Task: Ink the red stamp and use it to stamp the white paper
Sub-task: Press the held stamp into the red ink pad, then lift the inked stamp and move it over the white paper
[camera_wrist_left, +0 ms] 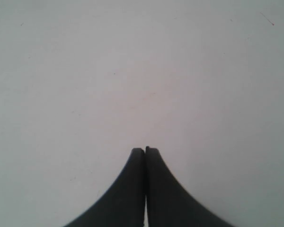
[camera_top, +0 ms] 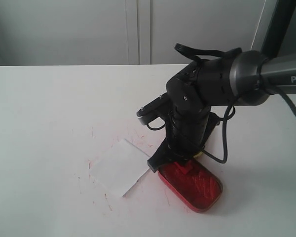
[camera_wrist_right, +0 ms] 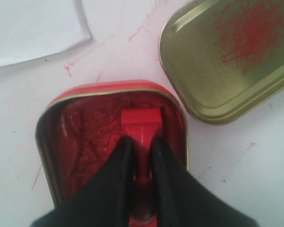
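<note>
The right gripper [camera_wrist_right: 141, 141] is clenched on the narrow handle of the stamp [camera_wrist_right: 140, 119], whose square base points down into the open tin [camera_wrist_right: 85, 137]. The base sits over one end of the red pad; whether it is pressed in or just above I cannot tell. The left gripper [camera_wrist_left: 145, 150] has its jaws closed together on nothing, over bare worktop [camera_wrist_left: 132, 71].

The tin lies well forward of the worktop's far edge. The paper [camera_top: 119, 167] lies flat just beside it, one corner close to the tin's rim but apart from it. No imprint shows on it, so I judge inking to be the step in hand and stamping not yet done. The gold lid [camera_wrist_right: 232, 61] lies hollow side up just beside the tin, on its far-edge side.

To ink well, the base should meet the pad flat and square, with a short firm press rather than a rub; a tilted base would likely ink one edge only. The lift should go straight up, so the base clears the rim and the tin, which nothing holds down, is not dragged along. The grip is on a slim handle, so any sideways load could twist the stamp between the fingers. Red smears [camera_top: 90, 163] on the worktop suggest stray touches are easy; the inked base is best kept off everything until it is over the paper
</note>
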Robot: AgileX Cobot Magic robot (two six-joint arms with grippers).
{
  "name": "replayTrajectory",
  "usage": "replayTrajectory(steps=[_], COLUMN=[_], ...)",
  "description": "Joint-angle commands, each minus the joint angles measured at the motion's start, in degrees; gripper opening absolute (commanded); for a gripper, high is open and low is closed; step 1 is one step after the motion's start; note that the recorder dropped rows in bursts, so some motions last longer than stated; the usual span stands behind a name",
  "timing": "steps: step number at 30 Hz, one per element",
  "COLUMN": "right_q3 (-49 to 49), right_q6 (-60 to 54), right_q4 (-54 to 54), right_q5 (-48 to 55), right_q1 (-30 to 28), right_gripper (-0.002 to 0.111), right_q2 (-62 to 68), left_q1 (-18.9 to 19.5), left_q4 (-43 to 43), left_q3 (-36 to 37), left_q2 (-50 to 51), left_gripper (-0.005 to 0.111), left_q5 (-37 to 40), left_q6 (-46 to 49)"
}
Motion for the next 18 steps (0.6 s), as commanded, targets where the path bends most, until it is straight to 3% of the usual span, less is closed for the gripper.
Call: replayTrajectory(steps=[1, 5, 18], right_q3=[0.2, 0.5, -1.8], right_q6=[0.5, 1.4, -0.2], right_q4=[0.2, 0.4, -0.3], right_q5=[-1.4, -3.7, 2.8], right_q1=[-0.4, -0.4, -0.4], right_gripper=[0.0, 0.0, 0.0], right_q2=[-0.7, -0.3, -1.4], left_q1=[-0.5, -0.5, -0.5], left_q4=[-0.2, -0.2, -0.2], left_q3=[0.4, 0.4, 0.4], left_q2=[-0.2, -0.2, -0.2], left_gripper=[0.0, 0.0, 0.0], left_q5=[0.0, 0.0, 0.0], left_q6=[-0.2, -0.2, -0.2])
